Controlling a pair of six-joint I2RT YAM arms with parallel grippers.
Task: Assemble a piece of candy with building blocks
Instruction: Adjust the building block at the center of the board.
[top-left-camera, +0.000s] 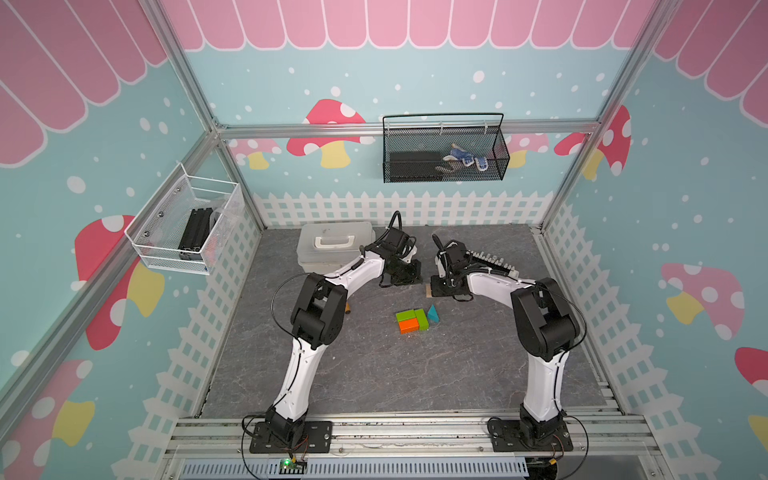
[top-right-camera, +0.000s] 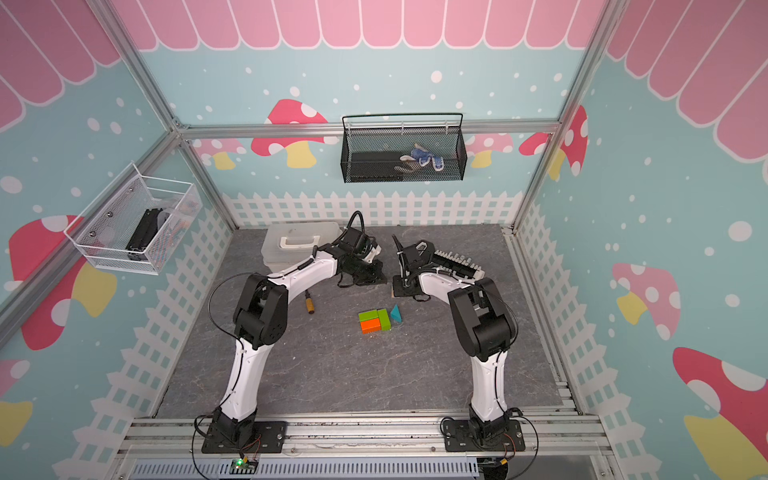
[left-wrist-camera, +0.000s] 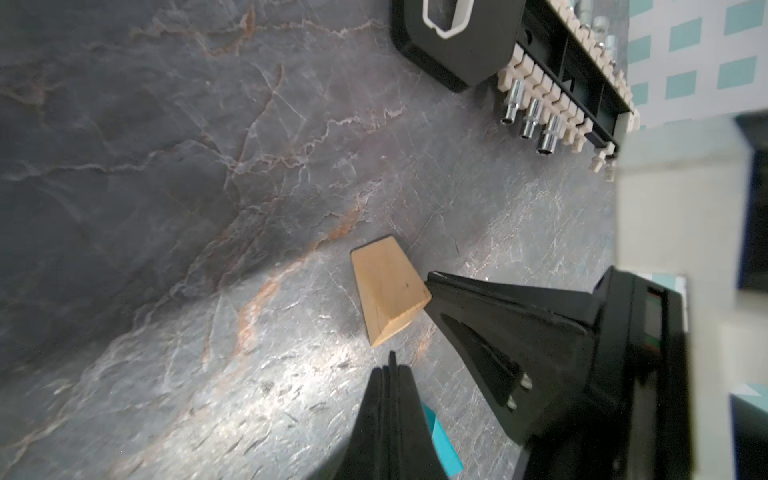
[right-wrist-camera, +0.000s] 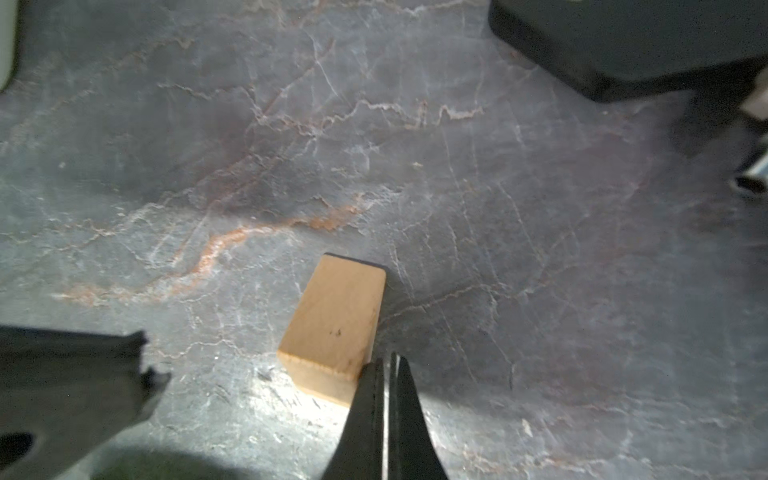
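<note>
— Where's the tan prism (right-wrist-camera: 336, 320)?
— Just beside the right gripper (right-wrist-camera: 388, 363), which hides most of it in both top views.
— Jaws?
— Both pairs pressed together, empty. The left gripper (left-wrist-camera: 392, 365) partly hides the teal prism (left-wrist-camera: 442, 444) in its own wrist view. The green-orange body (top-left-camera: 411, 321) lies apart from the tan prism.

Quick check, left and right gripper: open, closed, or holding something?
Left gripper: closed, empty, beside the tan block.
Right gripper: closed, empty, tips at that block's edge.
</note>
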